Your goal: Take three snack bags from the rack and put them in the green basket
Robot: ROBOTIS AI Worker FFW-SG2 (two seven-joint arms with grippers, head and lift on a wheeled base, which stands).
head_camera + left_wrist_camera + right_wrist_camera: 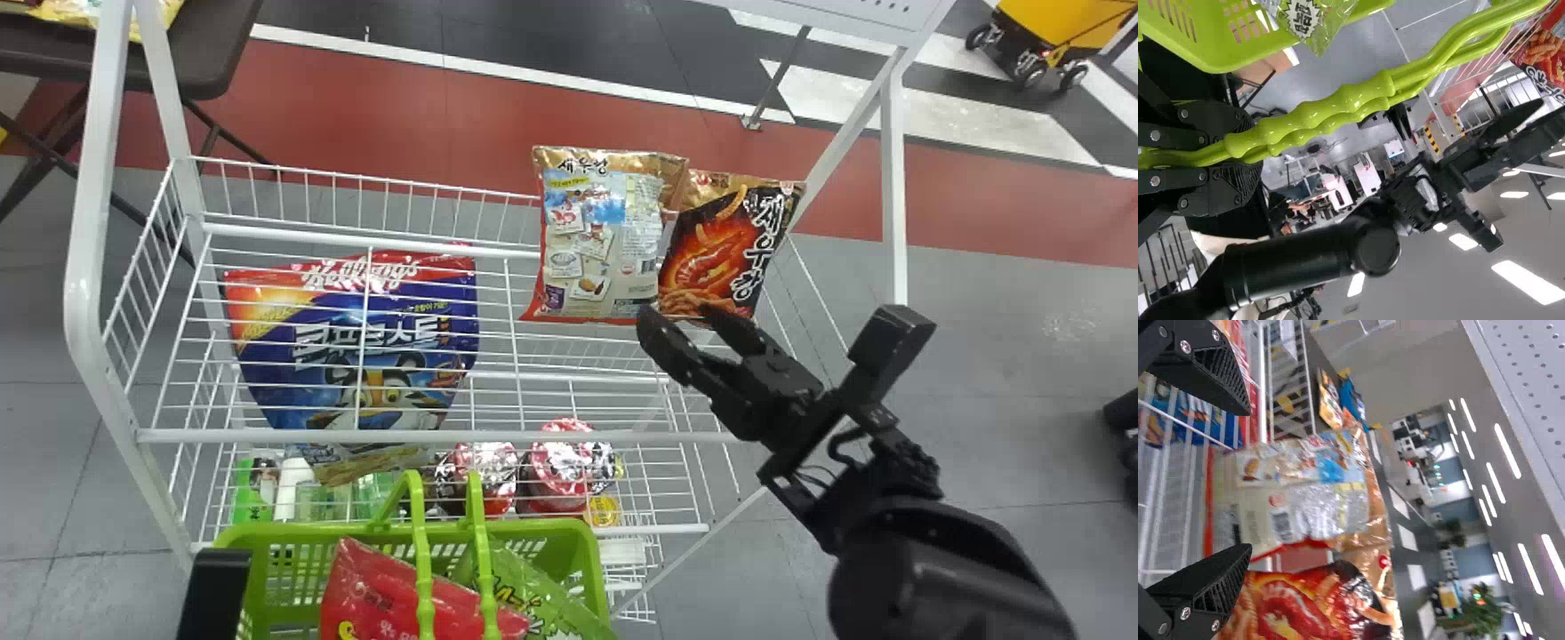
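Observation:
My right gripper [681,318] stands open by the lower edges of two upright snack bags on the rack's top shelf: a back-facing one [605,240] and a black-orange one [725,244]. In the right wrist view the right gripper [1247,479] is spread, with the back-facing bag [1298,497] ahead of its gap and the orange bag [1311,607] alongside. At lower left is part of my left gripper [215,591]; the left gripper [1238,157] is shut on the handles [1318,120] of the green basket [311,533]. A red bag [373,591] and a green bag [538,596] lie inside.
A blue cereal bag [356,347] shows through the white wire rack [427,436], left of the snack bags. Red-lidded cups [564,467] and bottles stand lower down behind the basket. White uprights [893,178] flank the shelf, and a perforated panel [1531,393] borders it.

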